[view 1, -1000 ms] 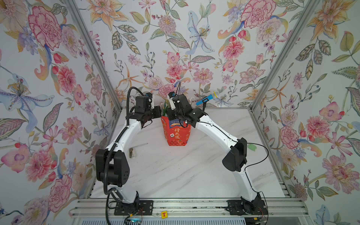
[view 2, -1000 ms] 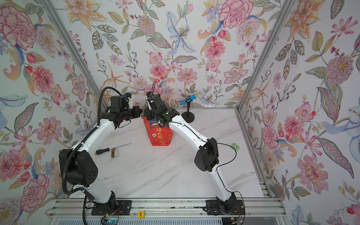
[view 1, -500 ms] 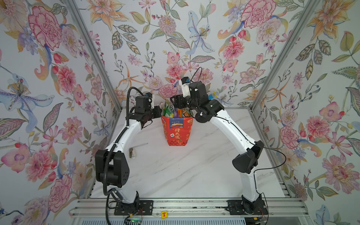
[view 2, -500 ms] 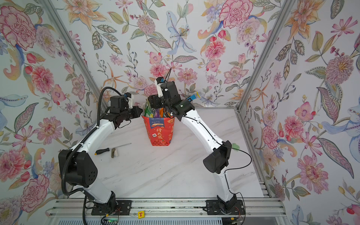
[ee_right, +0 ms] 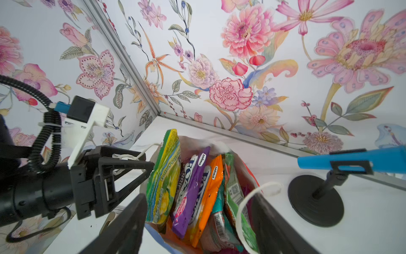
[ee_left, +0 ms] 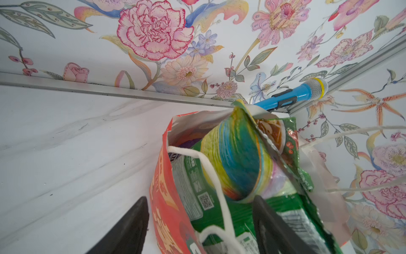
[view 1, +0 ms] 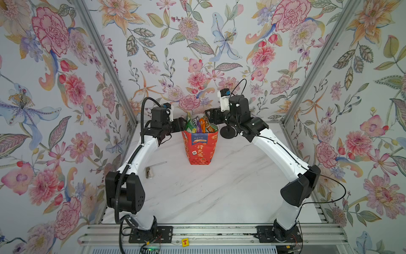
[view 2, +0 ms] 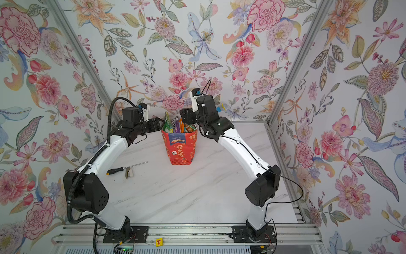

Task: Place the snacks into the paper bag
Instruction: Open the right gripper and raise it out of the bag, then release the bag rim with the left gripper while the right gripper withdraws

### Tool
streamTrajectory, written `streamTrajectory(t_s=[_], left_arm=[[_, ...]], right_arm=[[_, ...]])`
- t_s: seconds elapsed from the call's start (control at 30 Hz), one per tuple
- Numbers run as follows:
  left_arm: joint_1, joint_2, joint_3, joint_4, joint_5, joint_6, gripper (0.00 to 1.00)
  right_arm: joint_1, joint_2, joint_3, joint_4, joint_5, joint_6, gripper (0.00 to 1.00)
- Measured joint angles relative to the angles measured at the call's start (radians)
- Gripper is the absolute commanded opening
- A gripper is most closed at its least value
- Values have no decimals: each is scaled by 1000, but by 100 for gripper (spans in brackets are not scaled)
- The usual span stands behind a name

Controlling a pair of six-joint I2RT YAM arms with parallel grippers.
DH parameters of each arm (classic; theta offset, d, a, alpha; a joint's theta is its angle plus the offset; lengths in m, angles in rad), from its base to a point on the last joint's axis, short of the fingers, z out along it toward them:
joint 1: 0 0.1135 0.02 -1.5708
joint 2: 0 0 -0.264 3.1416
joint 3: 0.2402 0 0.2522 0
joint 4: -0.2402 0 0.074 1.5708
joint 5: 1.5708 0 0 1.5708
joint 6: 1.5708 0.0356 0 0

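Marble table (view 1: 219, 187): paper bag (view 1: 200, 149) upright nr back wall, snacks (view 1: 198, 125) packed inside. R gripper (view 1: 208, 115) has lifted out, fingers spread, empty; L gripper (view 1: 184, 125) just let go of rim, also spread. Task prob done.

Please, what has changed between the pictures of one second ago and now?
The right hand rose from the paper bag's mouth and drew back to the right; it now hovers open above the right rim, holding nothing. The left hand stayed at the bag's left rim, its jaws open now. The bag, upright with snack packets inside, and the screwdriver did not move.
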Motion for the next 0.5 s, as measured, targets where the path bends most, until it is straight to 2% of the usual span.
streamTrajectory(t_s=[0.07,0.17,0.27,0.5], left_arm=[[0,-14,-14,3,0,5,99],[0,-49,-50,10,0,4,99],[0,-97,-93,25,0,4,99],[24,-217,-212,133,35,0,99]], right_arm=[[-12,-18,-32,10,0,2,83],[-34,-62,-87,32,-1,-1,94],[-53,-109,-134,65,-4,2,99],[-96,-209,-269,142,-8,6,99]])
